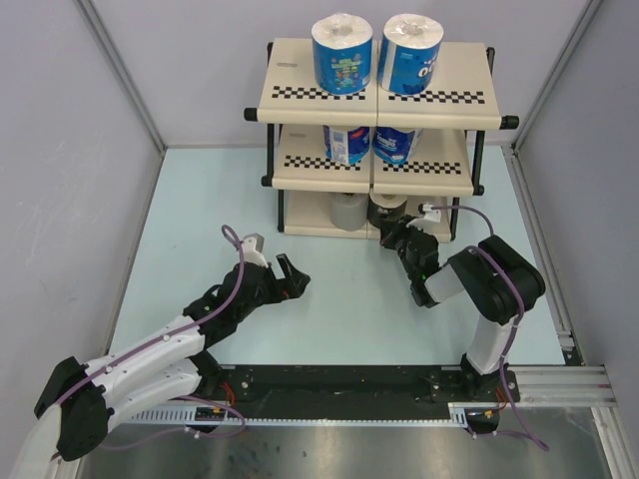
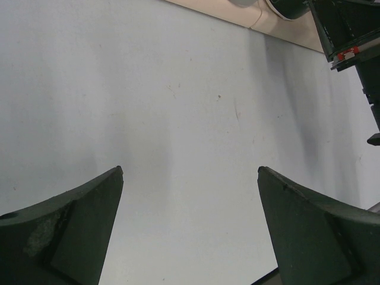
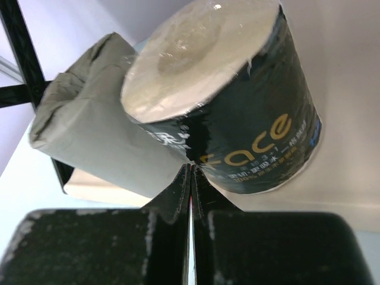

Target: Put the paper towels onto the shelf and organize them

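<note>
Your worktop carries the shelf at its far side, and all six rolls sit on it. The top rolls are two blue, the middle rolls two blue. On the bottom board the grey roll touches the dark roll. Your left claw hangs spread over the worktop. Your right claw is pressed together just before the dark roll.

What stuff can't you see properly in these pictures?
Top view: the middle board hides the tops of the grey roll and dark roll.
Top view: the top board covers the tops of two blue rolls.
Left wrist view: the top edge cuts off the shelf.
</note>
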You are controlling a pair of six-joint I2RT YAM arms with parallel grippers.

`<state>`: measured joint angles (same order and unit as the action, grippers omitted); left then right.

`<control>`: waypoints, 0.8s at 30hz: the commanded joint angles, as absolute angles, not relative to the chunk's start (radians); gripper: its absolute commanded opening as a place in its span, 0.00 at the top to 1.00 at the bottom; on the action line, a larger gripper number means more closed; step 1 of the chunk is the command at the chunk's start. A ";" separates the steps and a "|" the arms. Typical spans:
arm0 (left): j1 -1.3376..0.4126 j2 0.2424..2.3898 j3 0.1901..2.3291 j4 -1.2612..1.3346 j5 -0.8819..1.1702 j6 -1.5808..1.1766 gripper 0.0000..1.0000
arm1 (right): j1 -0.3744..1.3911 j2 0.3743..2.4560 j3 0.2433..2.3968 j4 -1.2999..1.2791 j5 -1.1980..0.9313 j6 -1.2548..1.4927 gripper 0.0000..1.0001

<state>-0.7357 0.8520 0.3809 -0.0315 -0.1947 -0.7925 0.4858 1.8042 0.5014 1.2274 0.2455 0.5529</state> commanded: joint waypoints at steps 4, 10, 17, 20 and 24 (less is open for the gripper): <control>-0.738 0.828 0.370 -0.017 -0.187 -0.782 0.00 | 0.462 1.879 0.532 1.425 0.219 0.520 1.00; -0.738 0.831 0.371 -0.009 -0.189 -0.781 0.00 | 0.468 1.796 0.512 1.362 0.172 0.499 1.00; -0.738 0.853 0.371 -0.005 -0.186 -0.779 0.00 | 0.477 1.681 0.417 1.342 0.242 0.494 1.00; -0.738 0.859 0.371 -0.005 -0.184 -0.778 0.00 | 0.476 1.664 0.403 1.321 0.322 0.497 1.00; -0.738 0.861 0.368 -0.005 -0.186 -0.779 0.00 | 0.477 1.680 0.406 1.322 0.461 0.511 1.00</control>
<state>-0.7357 0.8593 0.3721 -0.0315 -0.1951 -0.7921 0.4740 1.6871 0.4103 1.2903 0.2825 0.5220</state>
